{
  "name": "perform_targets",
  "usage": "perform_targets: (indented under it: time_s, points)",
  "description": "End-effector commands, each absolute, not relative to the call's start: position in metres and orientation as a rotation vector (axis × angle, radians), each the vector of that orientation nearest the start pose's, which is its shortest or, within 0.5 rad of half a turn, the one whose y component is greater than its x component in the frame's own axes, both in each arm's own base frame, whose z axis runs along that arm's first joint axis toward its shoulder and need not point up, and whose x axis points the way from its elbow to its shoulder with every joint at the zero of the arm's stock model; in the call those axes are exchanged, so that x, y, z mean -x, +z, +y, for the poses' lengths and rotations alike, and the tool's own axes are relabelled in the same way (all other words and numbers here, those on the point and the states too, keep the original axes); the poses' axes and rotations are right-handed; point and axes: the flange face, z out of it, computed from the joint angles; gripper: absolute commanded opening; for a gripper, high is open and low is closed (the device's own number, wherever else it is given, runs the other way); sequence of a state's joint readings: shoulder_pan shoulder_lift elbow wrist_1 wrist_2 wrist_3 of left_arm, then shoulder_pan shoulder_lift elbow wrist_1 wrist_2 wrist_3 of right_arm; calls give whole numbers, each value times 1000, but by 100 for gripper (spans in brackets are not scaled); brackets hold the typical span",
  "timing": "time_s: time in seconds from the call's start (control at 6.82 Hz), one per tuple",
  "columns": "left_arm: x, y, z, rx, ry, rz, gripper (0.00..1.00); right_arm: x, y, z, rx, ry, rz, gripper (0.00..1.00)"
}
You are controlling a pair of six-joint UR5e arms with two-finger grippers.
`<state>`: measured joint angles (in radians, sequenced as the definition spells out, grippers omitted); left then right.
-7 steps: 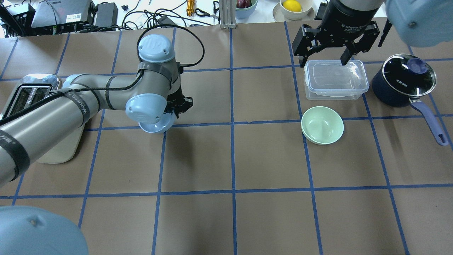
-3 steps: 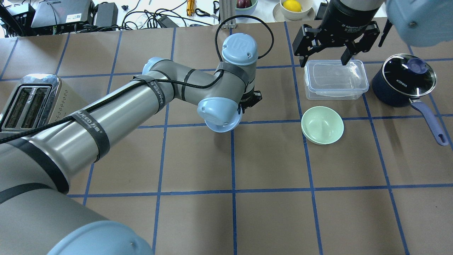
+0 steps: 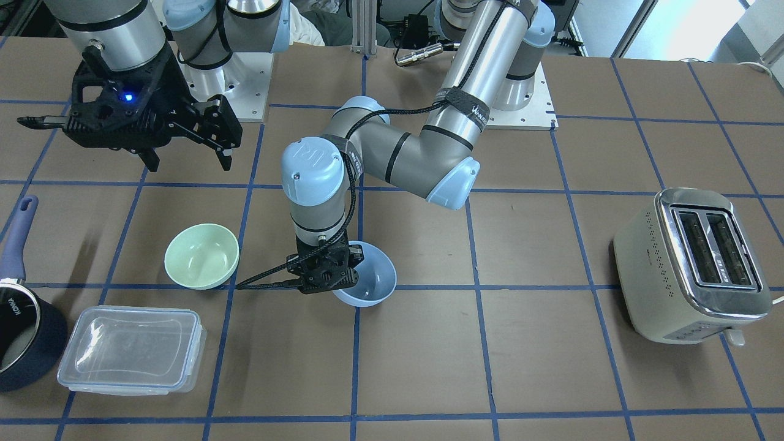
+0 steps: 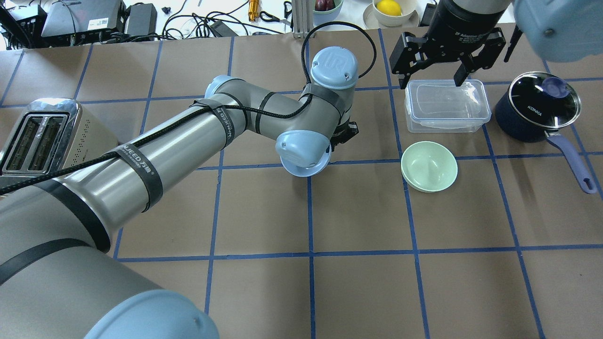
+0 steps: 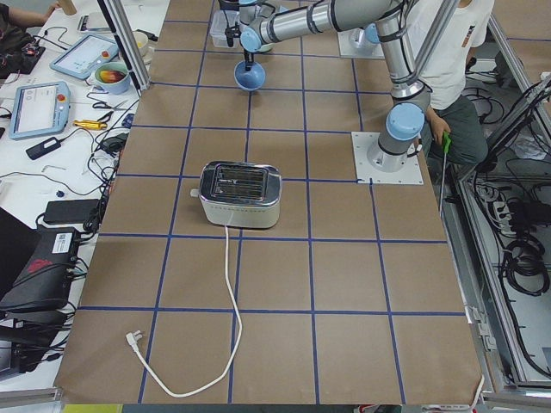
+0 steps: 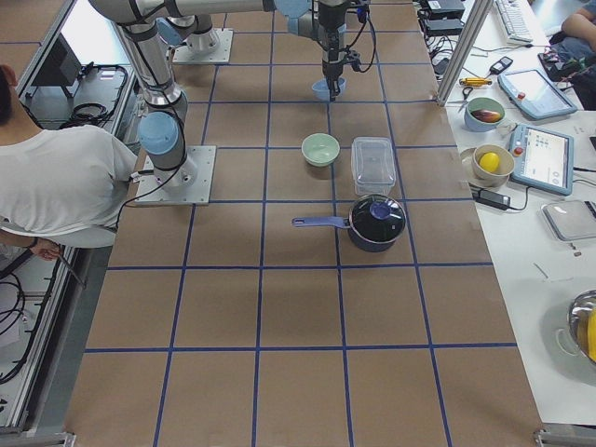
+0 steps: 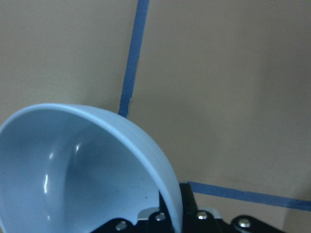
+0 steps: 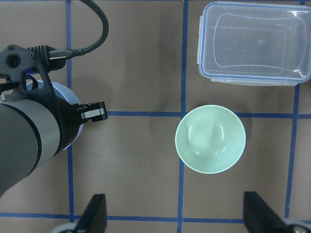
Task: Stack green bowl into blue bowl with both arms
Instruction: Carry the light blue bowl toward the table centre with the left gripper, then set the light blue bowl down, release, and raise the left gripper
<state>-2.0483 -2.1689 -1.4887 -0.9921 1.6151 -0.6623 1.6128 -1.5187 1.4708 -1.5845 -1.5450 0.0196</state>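
Left tool [image 3: 334, 275] pinches the blue bowl [image 3: 370, 285] by its rim, near the green bowl [image 3: 202, 256] on the bench [image 3: 551, 257]. I see the right tool [image 3: 187, 156] spread wide, high up.

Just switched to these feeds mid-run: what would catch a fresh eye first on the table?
The left gripper, shut on the rim of the blue bowl near the middle of the table, stands out first. Beside it, toward the robot's right, the green bowl sits alone and empty on the table. The right gripper hangs open above that side.
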Motion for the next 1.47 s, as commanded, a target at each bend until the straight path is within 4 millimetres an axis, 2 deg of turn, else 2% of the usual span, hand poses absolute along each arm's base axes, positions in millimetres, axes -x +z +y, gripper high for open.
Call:
perform_targets:
  time_s: [0.0,0.15,0.29,0.44,0.59,0.73,0.88,1.03,1.17,1.32]
  points:
    - [427,218,-552,281,-132,3084,58,-156,513,-514,35,-99,3113,100]
    - [429,227,-556,283,-164,3099,87,-156,513,-514,35,-99,3113,100]
    - [428,243,-559,291,-202,3118,100,-155,511,-516,35,-97,3117,100]
    - [425,271,-562,307,-252,3148,100,-148,508,-520,32,-97,3116,100]
    - [391,302,-581,398,-262,3223,100,-125,489,-526,72,-21,3123,100]
    - [332,336,-602,348,-292,3272,100,-92,451,-531,109,74,3115,100]
    - [270,364,-608,200,-210,3253,100,-66,427,-534,41,74,3113,100]
    - [198,391,-600,-80,-65,3159,100,-53,389,-535,30,101,3110,100]
    - [131,434,-587,-161,-34,3141,100,-36,352,-529,4,99,3112,100]
    - [116,466,-555,-149,4,3138,100,-7,305,-513,-39,94,3105,100]
